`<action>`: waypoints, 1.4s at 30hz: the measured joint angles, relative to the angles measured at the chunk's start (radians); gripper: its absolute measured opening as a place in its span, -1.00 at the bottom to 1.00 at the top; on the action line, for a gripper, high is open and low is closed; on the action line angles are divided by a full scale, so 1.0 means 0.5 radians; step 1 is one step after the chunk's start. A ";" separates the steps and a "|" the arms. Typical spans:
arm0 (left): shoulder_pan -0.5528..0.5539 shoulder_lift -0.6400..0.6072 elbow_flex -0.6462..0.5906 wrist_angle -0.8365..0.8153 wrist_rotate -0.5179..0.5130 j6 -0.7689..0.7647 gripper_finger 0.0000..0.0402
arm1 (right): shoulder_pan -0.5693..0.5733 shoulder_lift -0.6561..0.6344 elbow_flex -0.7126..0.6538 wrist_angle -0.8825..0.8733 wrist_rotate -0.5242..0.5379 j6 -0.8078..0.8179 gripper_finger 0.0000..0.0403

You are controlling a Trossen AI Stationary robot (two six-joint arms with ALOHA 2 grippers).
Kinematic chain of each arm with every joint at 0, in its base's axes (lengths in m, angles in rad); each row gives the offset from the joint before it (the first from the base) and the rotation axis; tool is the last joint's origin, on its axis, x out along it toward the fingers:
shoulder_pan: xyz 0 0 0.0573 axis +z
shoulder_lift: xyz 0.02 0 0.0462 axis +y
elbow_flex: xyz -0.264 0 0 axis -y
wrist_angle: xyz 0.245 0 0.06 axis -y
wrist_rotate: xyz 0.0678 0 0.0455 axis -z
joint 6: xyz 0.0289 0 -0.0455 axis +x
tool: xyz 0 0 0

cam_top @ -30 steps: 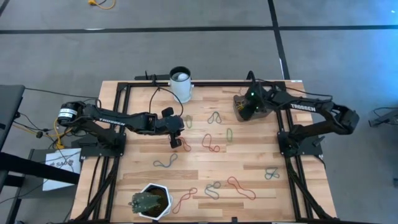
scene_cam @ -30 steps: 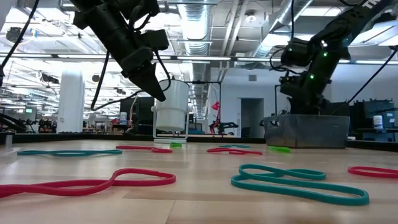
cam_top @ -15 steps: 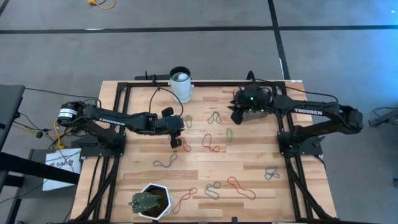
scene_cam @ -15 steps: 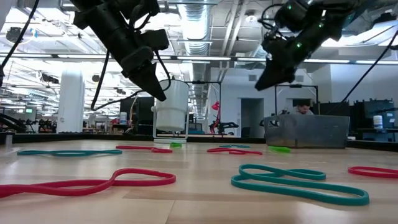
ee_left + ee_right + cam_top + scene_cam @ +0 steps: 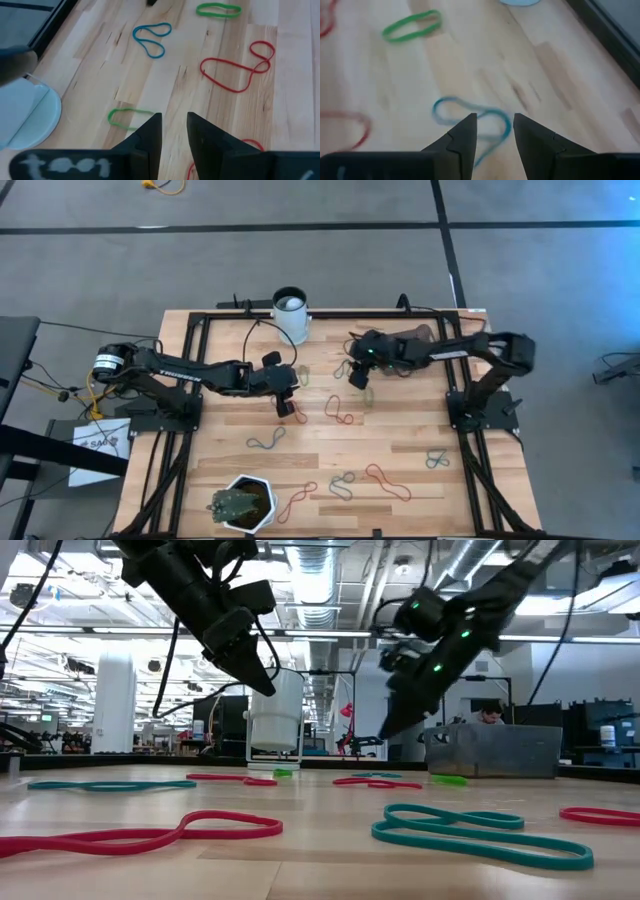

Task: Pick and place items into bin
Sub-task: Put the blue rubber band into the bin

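Observation:
Twisted rubber bands lie flat on the wooden table: a blue-grey one (image 5: 345, 368) (image 5: 476, 111), green ones (image 5: 368, 394) (image 5: 125, 118), red ones (image 5: 340, 412) (image 5: 240, 70). My right gripper (image 5: 358, 376) (image 5: 494, 125) hangs open just above the blue-grey band, its fingers tilted down, touching nothing. My left gripper (image 5: 283, 396) (image 5: 174, 131) hovers open with a narrow gap over the table's middle left, between a green band and a red band (image 5: 293, 412). The bin (image 5: 490, 752) stands on the table at the far right; in the high view my right arm covers most of it.
A white cup (image 5: 290, 312) stands at the far edge and a white plant pot (image 5: 245, 502) at the near edge. More bands lie toward the near side: blue (image 5: 265, 442) (image 5: 437, 458), red (image 5: 388, 480) (image 5: 297, 498). Black frame rails run along the table's sides.
My right gripper has swung from above the bin toward the table's left and rolled its wrist; it now hangs over the blue-grey band. My left arm has kept still.

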 joint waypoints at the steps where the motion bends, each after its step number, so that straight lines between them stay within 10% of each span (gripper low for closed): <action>1: 0.000 0.000 0.000 0.000 0.000 0.000 -0.59 | -0.016 0.053 0.037 0.008 0.001 -0.001 -0.39; 15: 0.000 0.000 0.000 -0.003 0.000 0.021 -0.59 | -0.117 0.538 0.527 -0.570 -0.028 0.010 -0.39; 42: 0.000 0.000 0.000 -0.003 0.001 0.052 -0.59 | -0.108 0.530 0.801 -1.025 -0.029 -0.019 -0.39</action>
